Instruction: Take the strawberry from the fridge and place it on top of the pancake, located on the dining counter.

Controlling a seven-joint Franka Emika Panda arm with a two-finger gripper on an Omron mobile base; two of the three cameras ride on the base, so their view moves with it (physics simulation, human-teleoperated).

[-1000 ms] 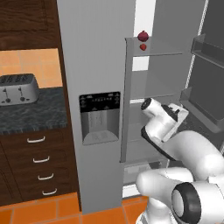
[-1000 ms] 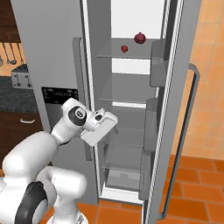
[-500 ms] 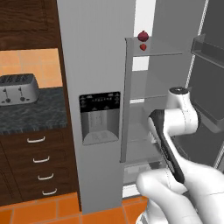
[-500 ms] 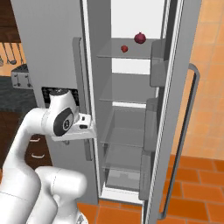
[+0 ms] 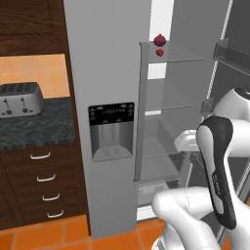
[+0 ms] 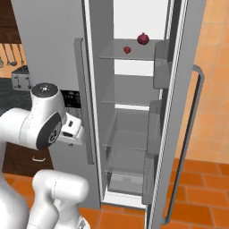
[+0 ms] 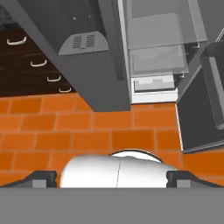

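The gripper (image 7: 112,177) points down at the orange floor tiles (image 7: 65,140) before the fridge (image 5: 110,73); its two finger tips sit wide apart with nothing between them. One strawberry (image 6: 127,50) lies on the top glass shelf (image 6: 129,56), just beside one darker round fruit (image 6: 143,39). The right door (image 6: 179,112) stands open. One toaster (image 5: 19,99) rests on the dark counter (image 5: 34,129), above four drawer handles.

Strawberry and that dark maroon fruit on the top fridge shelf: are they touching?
Apart. The right base view shows the strawberry lying left of the maroon fruit with bare glass shelf between them.
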